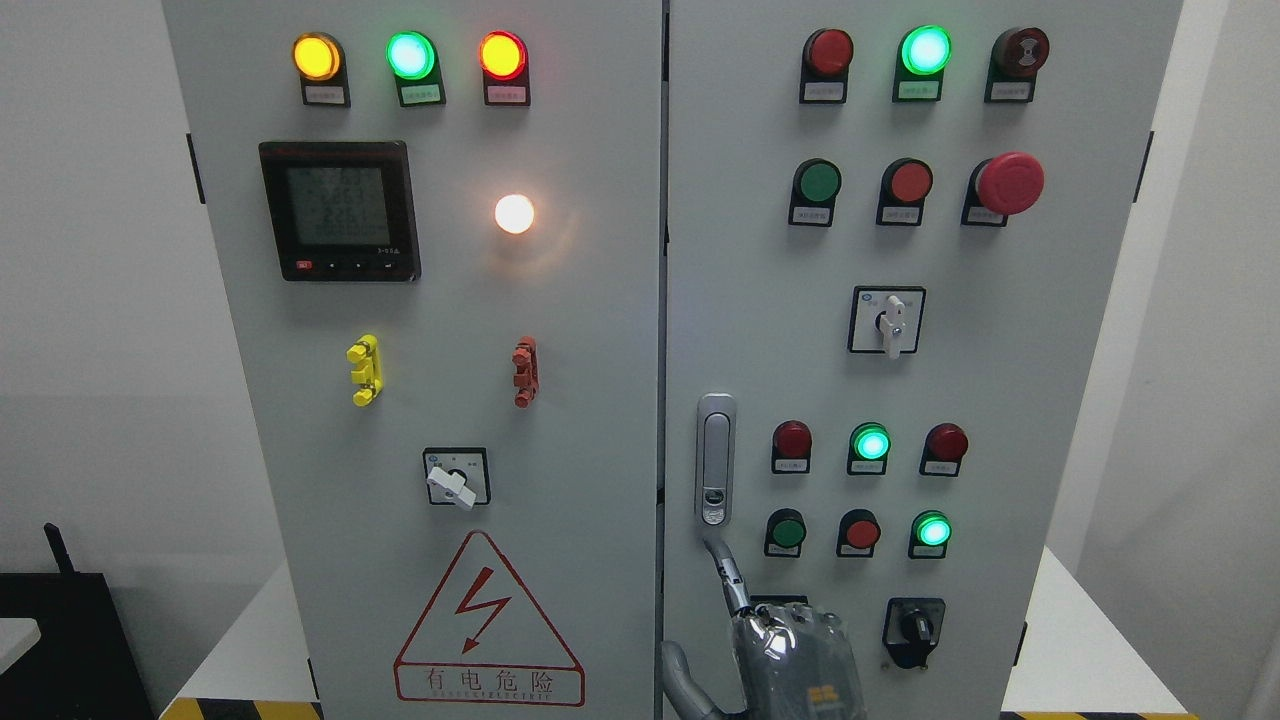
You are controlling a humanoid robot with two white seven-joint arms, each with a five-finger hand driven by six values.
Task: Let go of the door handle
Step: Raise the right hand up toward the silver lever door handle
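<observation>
The silver door handle (715,460) sits upright in its recess at the left edge of the cabinet's right door (1060,400). Both doors look shut. My right hand (735,600) rises from the bottom edge, just below the handle. Its index finger (728,575) points up, with the tip right under the handle's lower end. The thumb (680,680) is spread out to the left. The hand grasps nothing and the handle is free. My left arm is not in sight.
The right door carries indicator lamps, push buttons, a red emergency stop (1012,183) and a black rotary switch (913,630) close to my hand. The left door (600,400) has a meter (340,210), a white selector switch (455,480) and a warning triangle (487,625).
</observation>
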